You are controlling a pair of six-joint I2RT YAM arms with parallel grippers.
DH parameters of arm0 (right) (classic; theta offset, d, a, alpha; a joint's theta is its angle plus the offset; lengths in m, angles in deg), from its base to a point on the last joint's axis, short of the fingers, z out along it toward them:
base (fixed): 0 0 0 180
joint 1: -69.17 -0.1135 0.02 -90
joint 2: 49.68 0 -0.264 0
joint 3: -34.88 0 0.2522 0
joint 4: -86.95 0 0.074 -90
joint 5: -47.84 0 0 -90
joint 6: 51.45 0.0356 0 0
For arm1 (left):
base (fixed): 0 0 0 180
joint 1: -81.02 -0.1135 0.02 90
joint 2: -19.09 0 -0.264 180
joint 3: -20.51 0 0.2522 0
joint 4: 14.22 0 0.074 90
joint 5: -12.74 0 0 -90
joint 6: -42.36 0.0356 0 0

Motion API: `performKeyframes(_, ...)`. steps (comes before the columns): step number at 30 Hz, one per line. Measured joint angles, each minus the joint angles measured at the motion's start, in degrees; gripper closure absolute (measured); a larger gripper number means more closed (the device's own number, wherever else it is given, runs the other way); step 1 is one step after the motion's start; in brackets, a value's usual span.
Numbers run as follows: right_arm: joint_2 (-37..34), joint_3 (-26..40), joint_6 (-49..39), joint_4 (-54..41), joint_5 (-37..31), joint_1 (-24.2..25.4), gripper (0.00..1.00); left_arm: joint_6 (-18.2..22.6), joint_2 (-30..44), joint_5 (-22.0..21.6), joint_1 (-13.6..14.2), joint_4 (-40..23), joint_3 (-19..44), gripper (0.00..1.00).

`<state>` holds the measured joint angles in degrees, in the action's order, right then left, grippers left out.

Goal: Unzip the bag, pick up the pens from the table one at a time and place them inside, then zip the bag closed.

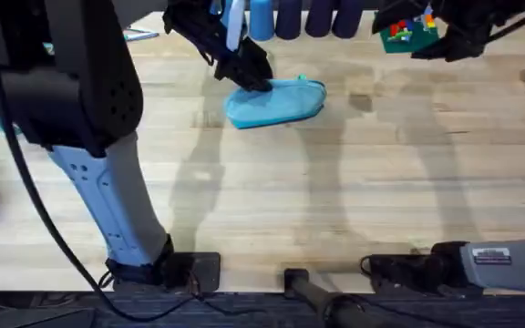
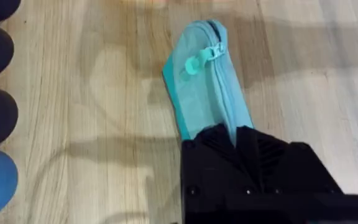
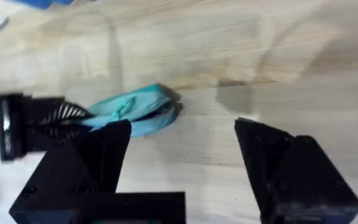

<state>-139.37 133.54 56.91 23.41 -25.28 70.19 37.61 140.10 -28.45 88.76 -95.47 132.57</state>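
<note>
At the overhead view's left edge the left arm rises large and dark from its base at the lower left, then reaches up and across toward the far middle of the table (image 1: pixel 272 191). Its gripper (image 1: pixel 255 76) comes down on the left end of the bag (image 1: pixel 276 102). In the left wrist view the black fingers (image 2: pixel 253 149) are closed together on that end of the bag (image 2: pixel 207 93), pinching the fabric where the zipper line runs in between them.

The bag is held up above the wood, well toward the far side and a little left of centre. Its long axis runs left to right across the overhead view, slightly tilted, with the held end at the left and the free, rounded end pointing right. The zipper pull (image 2: pixel 192 65) sits near the free end, lying over to one side of the zipper track. Dark and blue cylinders (image 1: pixel 290 16) stand in a row just behind the bag along the far edge.

Farther right, the right gripper (image 3: pixel 182 149) hangs above the bare wood with its two fingers spread wide apart, holding nothing; the bag (image 3: pixel 132 112) is to its left, well apart from both fingers.
</note>
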Motion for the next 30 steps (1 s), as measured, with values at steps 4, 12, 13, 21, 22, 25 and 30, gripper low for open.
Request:
performKeyframes(4, 0.0, 0.0, -5.4, 0.0, 3.6, -1.6, 0.005, 0.0, 0.0, 0.0, 0.0, 0.0, 0.0, 0.959)
performKeyframes(12, 0.0, 0.0, -10.8, 0.6, 5.5, -7.2, 0.004, 0.0, 0.0, 0.0, 0.0, 0.0, 0.0, 0.959)
performKeyframes(13, 0.0, 0.0, -11.0, 0.8, 5.6, -7.5, 0.004, 0.0, 0.0, 0.0, 0.0, 0.0, 0.0, 0.959)
performKeyframes(21, 0.0, 0.0, -11.6, 1.3, 5.7, -8.9, 0.004, 0.0, 0.0, 0.0, 0.0, 0.0, 0.0, 0.959)
performKeyframes(22, 0.0, 0.0, -11.6, 1.3, 5.7, -9.1, 0.004, 0.0, 0.0, 0.0, 0.0, 0.0, 0.0, 0.959)
performKeyframes(25, 0.0, 0.0, -11.6, 1.3, 5.7, -10.4, 0.004, 0.0, 0.0, 0.0, 0.0, 0.0, 0.0, 0.959)
performKeyframes(30, -0.4, 0.0, -11.8, 1.8, 5.7, -13.4, 0.005, 0.0, 0.0, 0.0, 0.0, 0.0, 0.0, 0.959)
